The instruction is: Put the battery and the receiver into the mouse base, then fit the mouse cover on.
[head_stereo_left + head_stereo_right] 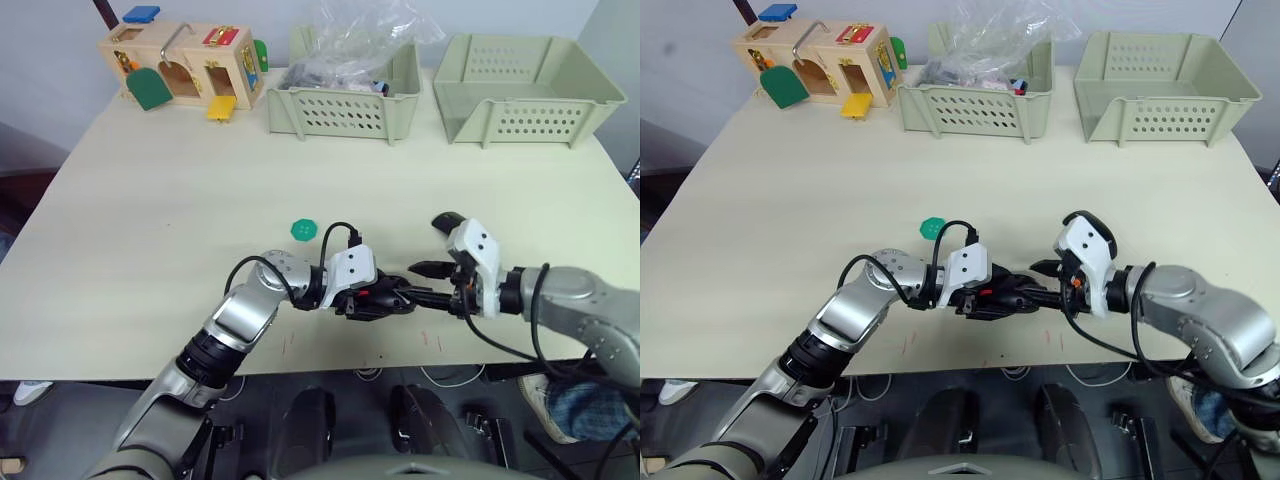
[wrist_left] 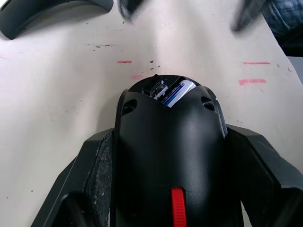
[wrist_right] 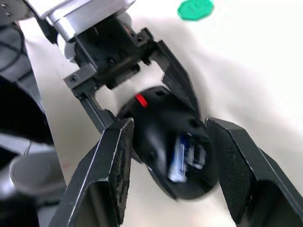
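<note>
My left gripper (image 1: 393, 297) is shut on the mouse base (image 1: 372, 297), a black oval body with a red patch (image 2: 177, 208), held just above the table near its front edge. The blue-and-silver battery (image 2: 177, 93) lies in the open bay at the base's rear end. A small silvery-dark bit sits beside it; I cannot tell whether that is the receiver. My right gripper (image 1: 430, 283) is open, its fingers (image 3: 116, 165) on either side of that rear end. The mouse cover (image 1: 447, 219), a glossy black shell, lies on the table just behind the right gripper, partly hidden by it.
A green scalloped disc (image 1: 304, 230) lies on the table beyond the left wrist. At the back stand a wooden latch box (image 1: 185, 65), a green basket with a plastic bag (image 1: 345, 95) and a second green basket (image 1: 525, 90). Red marks dot the table (image 2: 251, 81).
</note>
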